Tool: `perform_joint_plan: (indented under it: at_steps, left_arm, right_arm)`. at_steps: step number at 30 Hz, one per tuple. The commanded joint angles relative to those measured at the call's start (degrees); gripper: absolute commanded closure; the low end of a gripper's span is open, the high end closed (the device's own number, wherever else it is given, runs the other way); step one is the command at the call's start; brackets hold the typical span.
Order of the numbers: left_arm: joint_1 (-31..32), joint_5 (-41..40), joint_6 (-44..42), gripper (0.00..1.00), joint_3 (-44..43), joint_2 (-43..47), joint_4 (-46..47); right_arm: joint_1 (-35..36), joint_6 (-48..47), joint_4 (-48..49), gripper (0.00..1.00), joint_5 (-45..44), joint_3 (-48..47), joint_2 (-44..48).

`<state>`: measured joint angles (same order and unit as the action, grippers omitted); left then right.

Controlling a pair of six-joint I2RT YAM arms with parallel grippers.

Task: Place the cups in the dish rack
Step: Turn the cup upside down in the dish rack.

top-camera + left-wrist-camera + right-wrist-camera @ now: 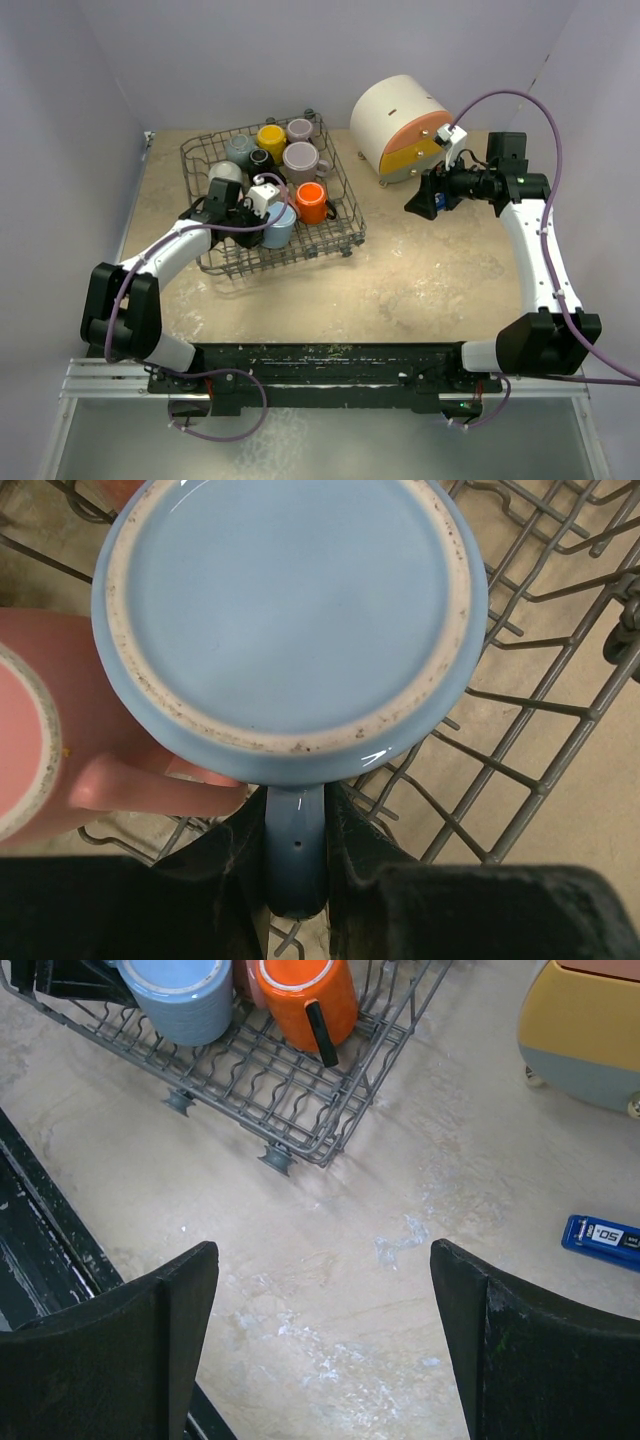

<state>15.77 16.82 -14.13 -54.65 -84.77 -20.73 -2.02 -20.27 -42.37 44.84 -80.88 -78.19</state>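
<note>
**Rack left, cylinder right**

We find the dish rack on the table's far left, the cups inside it. The cylinder sits to its right. The left gripper grips the nearest cup by its handle, within the rack. The right gripper hangs before the cylinder.

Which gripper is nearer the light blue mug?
Left: the left gripper grips the handle of the light blue mug in the rack; the right gripper hangs open over the table, far off.

Soft, even light is cast; faint glare is seen on the light blue mug ahead of the left gripper.
</note>
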Motion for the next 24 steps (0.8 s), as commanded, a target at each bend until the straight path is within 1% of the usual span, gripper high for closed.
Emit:
perform_joint_plan:
  at_steps: [1, 3, 6, 13, 17, 19, 24]
  left_arm:
    - [-0.3, 0.9, -4.0, 1.00, -1.3, -0.1, 8.7]
    - [-0.4, 1.2, -4.4, 1.00, -1.5, -0.8, 8.0]
    - [-0.4, 1.5, -4.5, 0.95, -1.5, -1.4, 7.2]
    - [-0.4, -1.9, -2.8, 0.63, -0.7, 0.6, 7.3]
    - [-0.4, -3.4, -1.5, 0.48, 0.1, 4.1, 7.8]
    - [-0.4, -3.8, -0.7, 0.44, 0.3, 5.8, 7.6]
    - [-0.4, -4.8, 1.1, 0.42, 0.1, 9.8, 6.0]
  right_arm:
    - [-0.4, 0.5, 1.2, 0.12, 2.4, -0.1, 1.5]
    - [-0.4, 0.5, 1.2, 0.12, 2.4, 0.0, 1.3]
    - [-0.4, 0.5, 1.2, 0.12, 2.5, 0.0, 1.2]
    - [-0.4, 0.3, 1.1, 0.12, 2.5, -0.2, 1.0]
    - [-0.4, 0.3, 1.1, 0.12, 2.6, -0.3, 0.9]
    - [-0.4, 0.2, 1.1, 0.12, 2.5, -0.5, 0.8]
    - [-0.4, -0.3, 0.9, 0.12, 2.4, -0.9, 0.7]
